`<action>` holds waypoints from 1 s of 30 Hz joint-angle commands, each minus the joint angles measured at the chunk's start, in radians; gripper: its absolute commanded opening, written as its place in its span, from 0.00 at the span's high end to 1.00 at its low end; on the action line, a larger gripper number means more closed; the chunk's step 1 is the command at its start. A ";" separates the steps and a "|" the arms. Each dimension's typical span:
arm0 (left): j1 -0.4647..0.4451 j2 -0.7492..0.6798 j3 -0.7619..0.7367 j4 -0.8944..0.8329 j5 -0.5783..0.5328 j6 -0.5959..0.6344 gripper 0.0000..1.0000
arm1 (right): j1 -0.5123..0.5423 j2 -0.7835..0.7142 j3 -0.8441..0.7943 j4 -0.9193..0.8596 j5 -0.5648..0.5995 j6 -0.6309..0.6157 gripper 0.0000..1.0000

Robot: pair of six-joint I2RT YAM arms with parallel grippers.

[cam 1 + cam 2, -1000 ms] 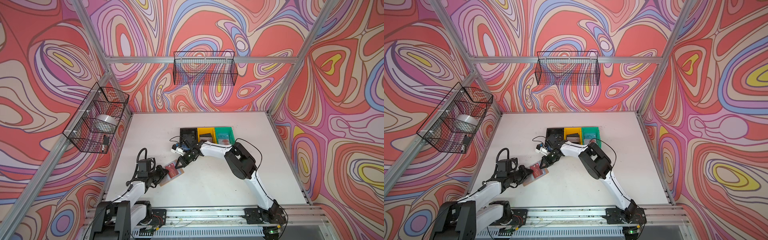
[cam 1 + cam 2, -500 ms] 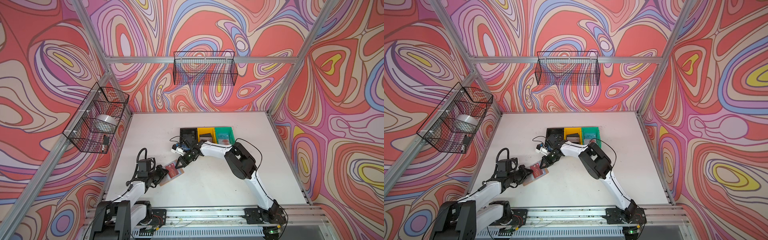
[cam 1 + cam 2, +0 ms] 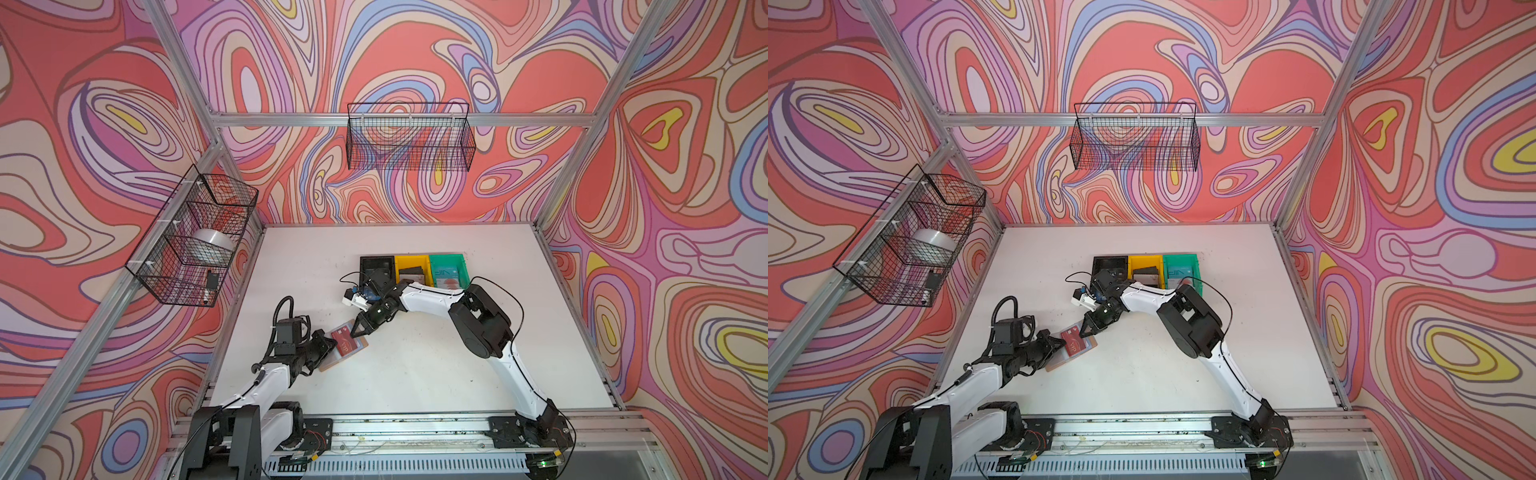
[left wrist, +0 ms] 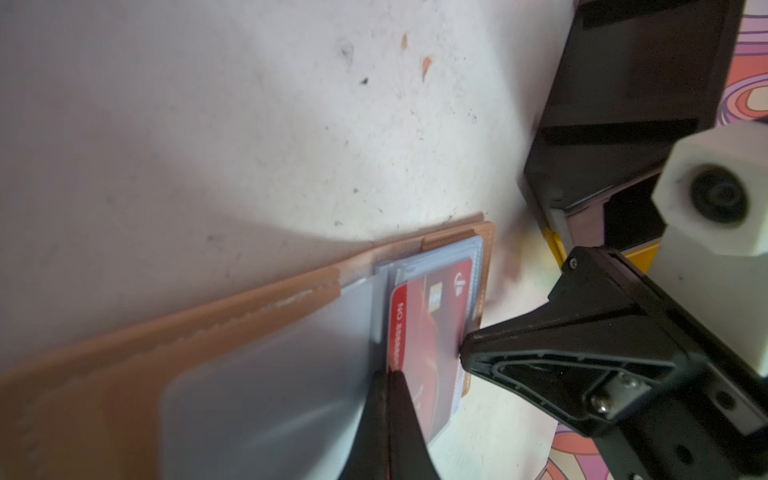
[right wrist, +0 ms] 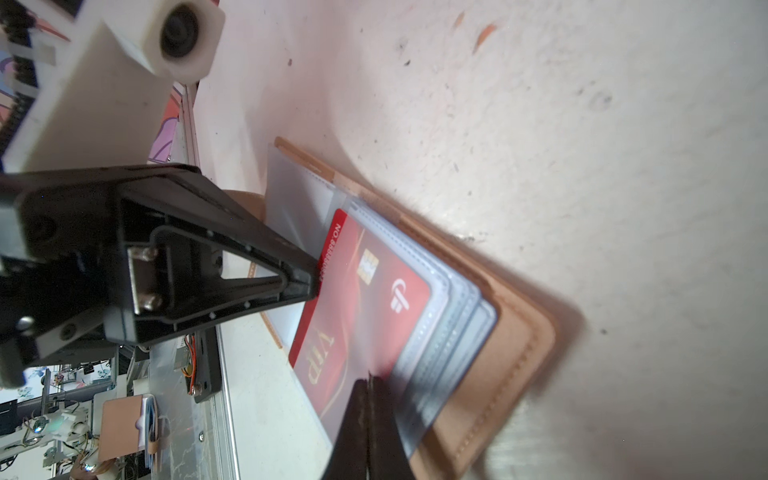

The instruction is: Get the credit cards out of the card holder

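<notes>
Lying open on the white bench (image 3: 436, 374) amid swirled walls (image 3: 415, 62), the card holder (image 3: 353, 352) shows in both top views. Left wrist: left fingers (image 4: 409, 428) pinch the red card (image 4: 432, 340). Right wrist: right fingers (image 5: 388, 428) pressed together on a sleeve (image 5: 440, 332), "VIP" legible.

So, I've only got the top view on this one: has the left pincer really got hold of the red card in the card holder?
Observer: Yes, its wrist view shows the left pincer shut on the edge of the red card, which pokes out of its clear sleeve.
Operator: And the right pincer?
Observer: The right pincer is shut, tip pressing down on that sleeve near the card's far end, over the card holder.
Operator: Anything underneath?
Observer: Below it, other sleeves lie stacked; whether they hold cards I can't tell.
</notes>
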 commanded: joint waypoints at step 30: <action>0.024 -0.260 0.034 -0.431 -0.103 0.044 1.00 | -0.037 0.054 0.002 -0.074 0.028 0.006 0.95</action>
